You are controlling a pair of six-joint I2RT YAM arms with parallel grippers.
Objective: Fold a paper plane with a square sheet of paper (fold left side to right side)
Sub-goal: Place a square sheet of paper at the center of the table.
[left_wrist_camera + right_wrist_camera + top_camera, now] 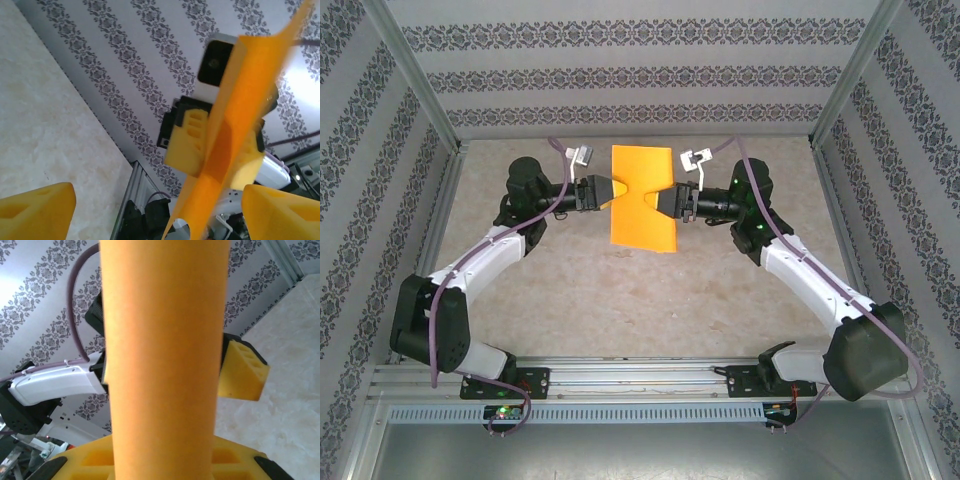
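My right claw (658,200) pinches the paper (642,225) by its right edge, clear above the bench (570,290). From the left wrist, my left claw (157,202) gapes wide around the left edge.

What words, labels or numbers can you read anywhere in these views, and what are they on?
No readable text anywhere. The square sheet of paper is plain orange; the wallpaper bears only an ornamental pattern.
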